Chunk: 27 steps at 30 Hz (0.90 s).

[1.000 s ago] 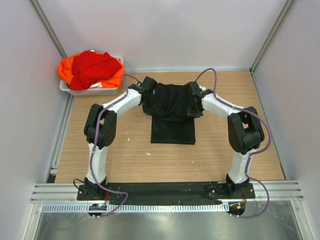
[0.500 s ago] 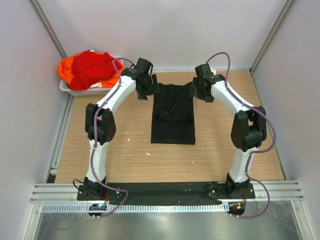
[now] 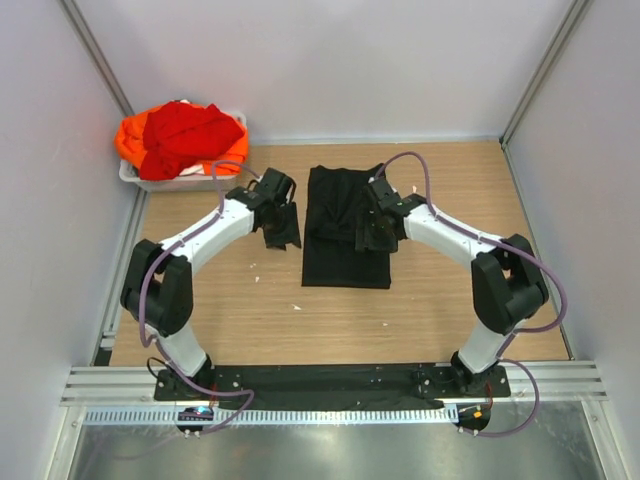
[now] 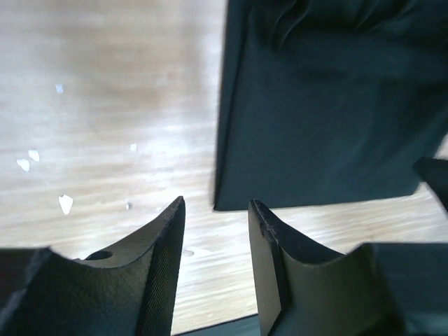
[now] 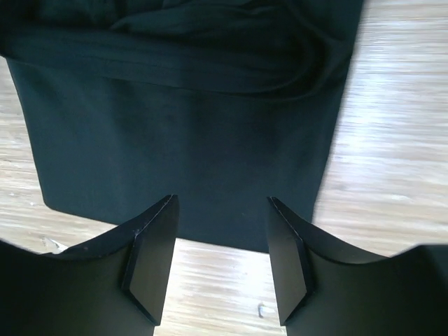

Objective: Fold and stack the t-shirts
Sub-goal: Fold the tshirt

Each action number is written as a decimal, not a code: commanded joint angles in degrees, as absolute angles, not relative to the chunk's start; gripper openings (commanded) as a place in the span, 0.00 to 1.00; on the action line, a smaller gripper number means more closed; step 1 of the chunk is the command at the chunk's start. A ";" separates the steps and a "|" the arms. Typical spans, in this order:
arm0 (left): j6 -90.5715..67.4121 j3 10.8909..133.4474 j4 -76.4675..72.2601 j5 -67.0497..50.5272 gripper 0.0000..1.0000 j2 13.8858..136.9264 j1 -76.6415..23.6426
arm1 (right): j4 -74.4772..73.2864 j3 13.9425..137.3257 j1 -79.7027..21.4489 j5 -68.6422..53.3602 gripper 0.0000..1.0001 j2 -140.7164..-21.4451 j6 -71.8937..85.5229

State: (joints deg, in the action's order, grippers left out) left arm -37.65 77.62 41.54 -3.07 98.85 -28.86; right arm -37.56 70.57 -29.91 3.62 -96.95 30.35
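Back-left of the L gripper (image 3: 283,235) and well apart from it, a white tub (image 3: 135,178) sits in the table corner. An orange shirt (image 3: 127,140) and a red shirt (image 3: 185,130) are bunched inside, red on top. Both spill over the rim and neither is folded.

L gripper is low over the bare table (image 3: 220,300), just left of the black shirt (image 3: 340,265). In its wrist cam the jaws are apart w/ only wood btwn them. The fingers (image 4: 168,241) hold nothing. The shirt's corner lies just ahead of the gap, a bit toward the right-hand finger. Can't tell if it touches. A few white specks (image 4: 64,204) lie on the wood ahead-left of the gripper.

Black shirt lies flat on the table btwn the two grippers, folded into a narrow rectangle. The part farther ahead of the grippers is creased and rumpled, and the part nearer them is smooth.

R gripper (image 3: 375,235) is over the shirt's right side, above the cloth. In its wrist cam the jaws are apart w/ nothing clamped. The shirt edge nearest the gripper runs across the gap btwn the fingertips (image 5: 157,238), and cloth fills most of the view ahead. Bare wood shows ahead-right of the gripper. Can't tell if the tips touch the cloth.
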 commanded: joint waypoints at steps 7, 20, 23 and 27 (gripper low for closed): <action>-34.02 68.21 44.64 2.80 0.44 82.72 -29.71 | -36.38 79.00 -30.67 5.62 0.57 -106.68 29.62; -31.91 58.01 54.22 7.82 0.48 63.38 -29.71 | -44.81 98.06 -28.84 11.86 0.57 -120.74 25.58; -31.73 57.92 55.45 8.53 0.49 60.65 -29.71 | -46.57 105.08 -27.78 13.80 0.57 -123.65 24.26; -30.59 59.15 56.95 10.80 0.50 58.71 -29.71 | -53.16 120.02 -25.93 16.34 0.57 -129.19 22.06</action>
State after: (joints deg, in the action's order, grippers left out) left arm -32.29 57.52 55.16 7.81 60.36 -29.71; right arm -48.27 108.88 -27.46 12.27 -127.57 24.95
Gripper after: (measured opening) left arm 0.502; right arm 0.572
